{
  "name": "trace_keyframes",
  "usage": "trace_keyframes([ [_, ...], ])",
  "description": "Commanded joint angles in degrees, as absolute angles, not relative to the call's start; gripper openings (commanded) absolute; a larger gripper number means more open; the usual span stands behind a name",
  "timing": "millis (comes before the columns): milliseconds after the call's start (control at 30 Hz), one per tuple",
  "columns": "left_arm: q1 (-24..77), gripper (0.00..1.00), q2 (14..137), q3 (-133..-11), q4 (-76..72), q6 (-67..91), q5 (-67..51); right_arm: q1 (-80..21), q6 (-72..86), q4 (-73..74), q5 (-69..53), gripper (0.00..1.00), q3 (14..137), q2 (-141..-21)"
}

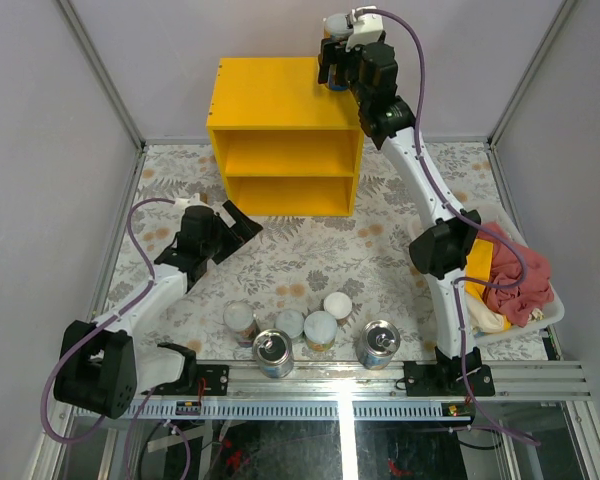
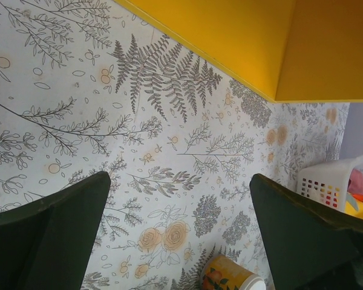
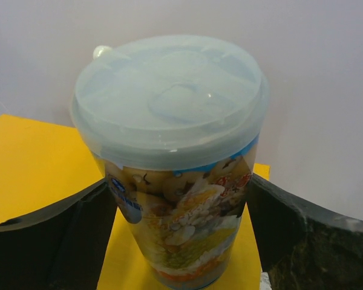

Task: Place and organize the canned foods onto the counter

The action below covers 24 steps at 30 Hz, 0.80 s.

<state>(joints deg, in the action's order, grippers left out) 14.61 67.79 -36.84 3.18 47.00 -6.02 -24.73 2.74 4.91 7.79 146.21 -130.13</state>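
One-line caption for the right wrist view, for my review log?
Right gripper opens around a white-lidded can over the top of the yellow counter.

Overhead and close wrist views, counter (image 1: 270,95) shared

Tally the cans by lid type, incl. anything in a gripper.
white-lidded cans: 5 (4 on the table, 1 at the right gripper)
silver pull-tab tins: 2
Total: 7

Two pull-tab tins (image 1: 273,353), five white-lidded cans (image 1: 320,329), seven in all; one yellow shelf unit (image 1: 275,100); one white basket (image 1: 552,318) holding cloth (image 1: 525,275); two robot arms (image 1: 145,300).
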Motion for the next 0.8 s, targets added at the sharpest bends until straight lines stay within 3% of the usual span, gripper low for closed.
trace_keyframes([
  [0, 14.5, 1.0, 66.2, -38.4, 0.3, 47.6, -7.1, -24.5, 2.9, 3.3, 7.3, 0.99, 145.8, -128.0],
  [400, 12.8, 1.0, 64.9, -39.8, -3.6, 51.9, -7.1, -24.6, 3.3, 1.8, 7.0, 0.99, 137.2, -120.5],
  [767, 12.0, 1.0, 71.7, -35.3, -28.8, 70.7, -6.2, -25.0, 3.8, -2.8, 7.3, 1.0, 124.5, -111.3],
])
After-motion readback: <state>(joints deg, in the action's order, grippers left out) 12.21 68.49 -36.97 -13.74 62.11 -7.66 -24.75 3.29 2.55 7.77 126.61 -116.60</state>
